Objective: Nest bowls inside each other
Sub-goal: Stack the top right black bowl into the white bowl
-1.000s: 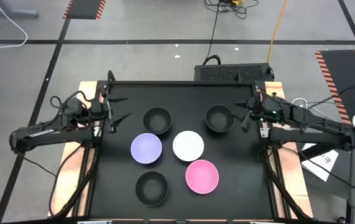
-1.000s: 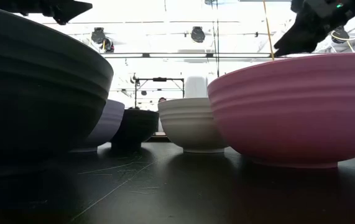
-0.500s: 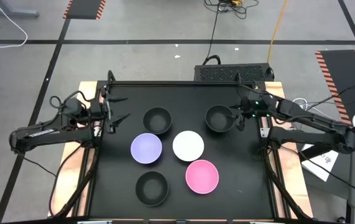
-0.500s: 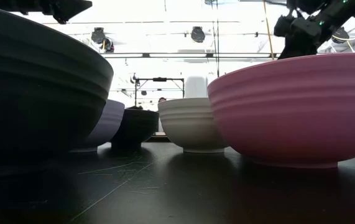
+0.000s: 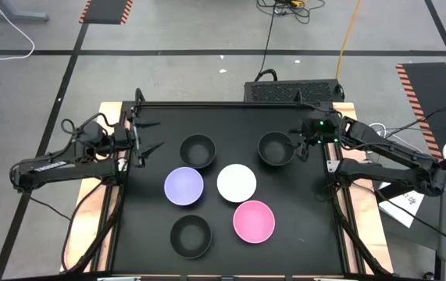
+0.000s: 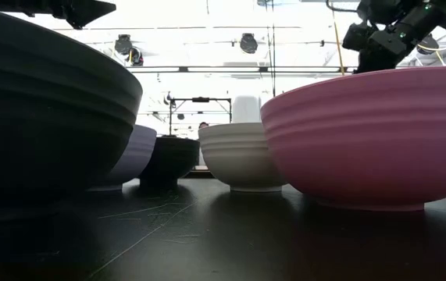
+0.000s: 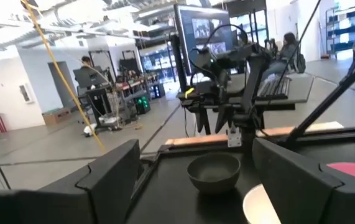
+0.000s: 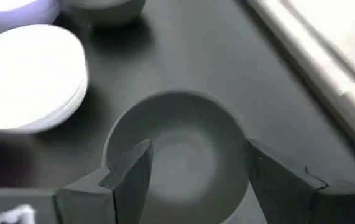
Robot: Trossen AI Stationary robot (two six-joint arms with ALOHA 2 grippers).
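The right gripper (image 5: 299,146) hangs beside the far-right black bowl (image 5: 275,148), fingers (image 8: 130,177) spread wide astride it, seemingly touching nothing. The left gripper (image 5: 151,145) waits wide open, far left, empty.

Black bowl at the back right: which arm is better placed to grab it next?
Right. Its tool hangs open beside that black bowl, fingers spread around it in the wrist view; the left tool waits at the table's left edge.

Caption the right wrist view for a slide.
Right hand, fingers open, poised above a round black plastic bowl beside the white bowl.
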